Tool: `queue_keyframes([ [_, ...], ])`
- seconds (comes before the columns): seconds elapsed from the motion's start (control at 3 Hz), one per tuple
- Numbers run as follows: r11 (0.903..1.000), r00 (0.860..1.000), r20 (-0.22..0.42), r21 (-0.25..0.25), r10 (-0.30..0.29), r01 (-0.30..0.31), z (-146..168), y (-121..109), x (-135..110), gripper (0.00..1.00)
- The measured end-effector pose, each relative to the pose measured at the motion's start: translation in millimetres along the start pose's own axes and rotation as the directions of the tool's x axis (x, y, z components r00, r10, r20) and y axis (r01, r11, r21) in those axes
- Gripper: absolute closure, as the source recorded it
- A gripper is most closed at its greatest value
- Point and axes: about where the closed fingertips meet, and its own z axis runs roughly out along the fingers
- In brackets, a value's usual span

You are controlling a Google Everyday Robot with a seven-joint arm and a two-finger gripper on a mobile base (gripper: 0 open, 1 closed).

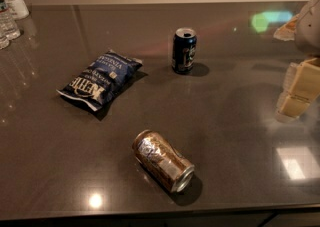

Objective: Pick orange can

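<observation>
The orange can (163, 161) lies on its side on the dark worktop (240, 136), near the front edge and a little left of the middle, with one silver end turned toward the front right. Nothing touches it. Further back a dark blue can (184, 51) stands upright, and to the left of that a blue crisp bag (100, 78) lies flat. Both are well apart from the orange can. A few clear water bottles (9, 13) stand at the far left corner.

The tool (294, 93) shows at the right edge of the view, pale and blocky, above the worktop, well to the right of the orange can and somewhat further back. It is open. It is plainly not gripping the can, which rests free on the worktop.

As I judge it, the task is at its very start and no part of the pick is done: the can is not yet reached, grasped or lifted. What is left is to bring the tool leftward and forward over the can, lower it across the can's body, close on it and raise it. A can on its side may roll if nudged, so the approach likely needs care
</observation>
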Motion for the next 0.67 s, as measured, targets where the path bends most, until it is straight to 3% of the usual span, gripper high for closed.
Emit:
queue_keyframes([
  [0.67, 1.0000, 1.000, 0.000, 0.000, 0.000, 0.000, 0.0, 0.0, 0.0, 0.00],
])
